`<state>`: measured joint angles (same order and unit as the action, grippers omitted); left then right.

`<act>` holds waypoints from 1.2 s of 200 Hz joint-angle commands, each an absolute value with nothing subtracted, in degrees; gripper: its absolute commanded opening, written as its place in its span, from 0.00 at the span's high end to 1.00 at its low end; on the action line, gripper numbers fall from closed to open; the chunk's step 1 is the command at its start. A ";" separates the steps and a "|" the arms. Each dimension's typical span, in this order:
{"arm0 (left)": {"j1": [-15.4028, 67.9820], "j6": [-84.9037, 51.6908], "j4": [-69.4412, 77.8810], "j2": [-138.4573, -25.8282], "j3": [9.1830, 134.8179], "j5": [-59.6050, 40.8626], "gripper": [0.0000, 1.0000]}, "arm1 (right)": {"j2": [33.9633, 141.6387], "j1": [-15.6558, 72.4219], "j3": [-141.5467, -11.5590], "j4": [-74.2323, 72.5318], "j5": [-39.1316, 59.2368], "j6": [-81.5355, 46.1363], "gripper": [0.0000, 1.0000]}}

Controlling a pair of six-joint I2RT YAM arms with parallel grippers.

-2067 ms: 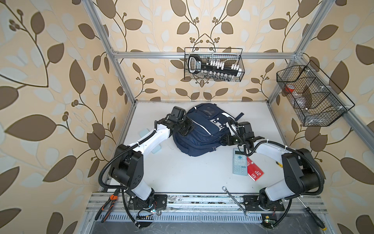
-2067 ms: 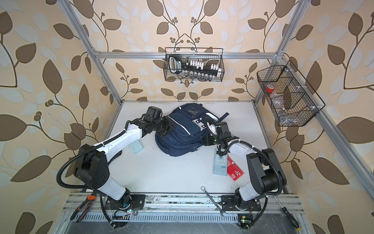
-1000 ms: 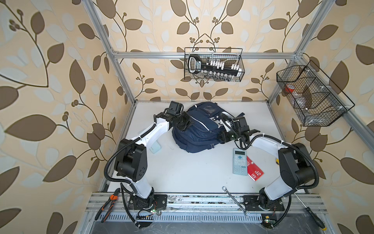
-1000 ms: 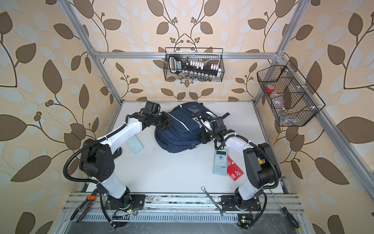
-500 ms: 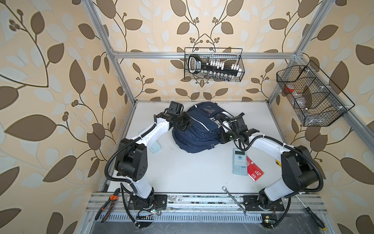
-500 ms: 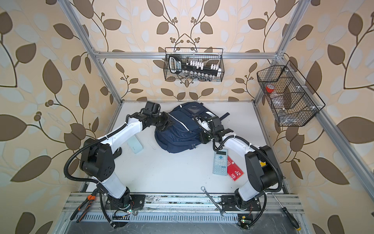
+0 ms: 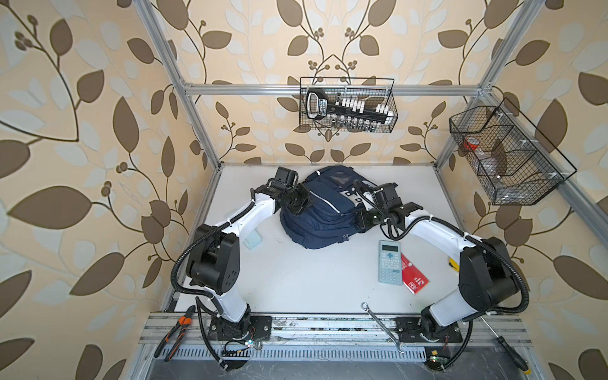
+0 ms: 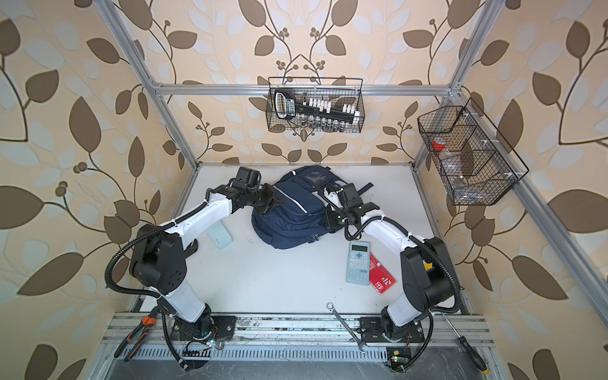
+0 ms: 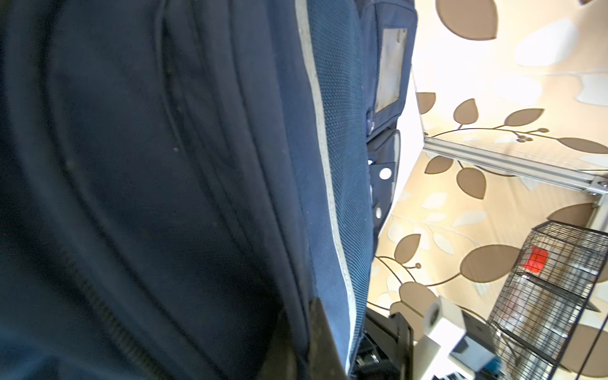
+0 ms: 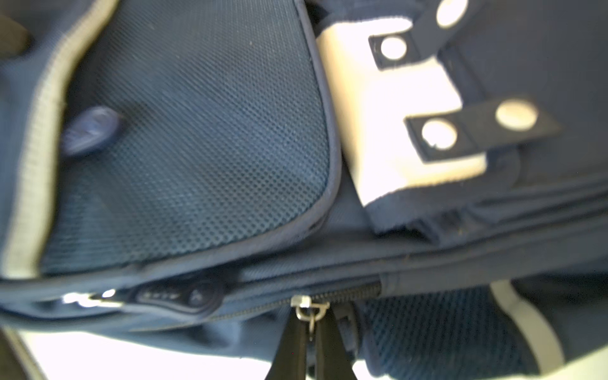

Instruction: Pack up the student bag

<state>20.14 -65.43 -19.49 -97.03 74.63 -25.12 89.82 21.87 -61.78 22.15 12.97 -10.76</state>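
Observation:
The student bag (image 7: 324, 210) (image 8: 292, 214), navy blue with white stripes, lies at the back middle of the table in both top views. My left gripper (image 7: 304, 202) (image 9: 301, 345) presses into the bag's left side, shut on a fold of its fabric near a white stripe (image 9: 324, 164). My right gripper (image 7: 358, 218) (image 10: 311, 342) is at the bag's right side. It is shut on the metal zip pull (image 10: 309, 311) of a closed zip, with a dark finger on each side of the ring. A white patch (image 10: 394, 131) with dark tabs shows above the zip.
A pale calculator (image 7: 390, 263) and a red card (image 7: 414, 279) lie at the front right. A pale blue block (image 7: 252, 240) lies beside the left arm. A spanner (image 7: 383, 324), pliers (image 7: 174, 332) and a screwdriver (image 7: 508, 348) lie on the front rail. Wire baskets (image 7: 347, 110) (image 7: 506, 154) hang on the walls.
The right gripper's jaws have closed onto the zip pull at the bag's right side. Before that the bag shifted toward the back wall. The left gripper has kept its hold.

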 commanded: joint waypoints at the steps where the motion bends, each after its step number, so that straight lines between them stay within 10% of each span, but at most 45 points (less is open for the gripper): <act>1: 20.13 -66.92 -10.95 -94.58 73.59 -26.63 1.00 | 86.24 22.90 -61.12 30.62 19.57 -16.33 1.00; 95: 20.96 -71.59 -2.47 -89.78 67.23 -22.75 1.00 | 100.79 40.83 -83.10 33.22 26.68 -24.77 1.00; 181: 18.90 -70.21 -3.17 -83.06 57.14 -20.81 1.00 | 100.53 23.83 -83.52 37.14 17.49 -21.39 1.00; 204: 17.90 -64.45 -14.00 -83.16 61.40 -18.05 0.37 | 97.98 23.97 -80.31 37.69 20.94 -18.99 1.00; 240: 8.53 -65.26 -24.87 -83.06 59.05 -21.64 0.26 | 94.97 24.69 -74.84 37.68 21.41 -17.60 1.00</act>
<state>14.85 -66.72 -15.77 -85.21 60.38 -20.60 98.21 23.51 -77.73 35.14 21.15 -20.23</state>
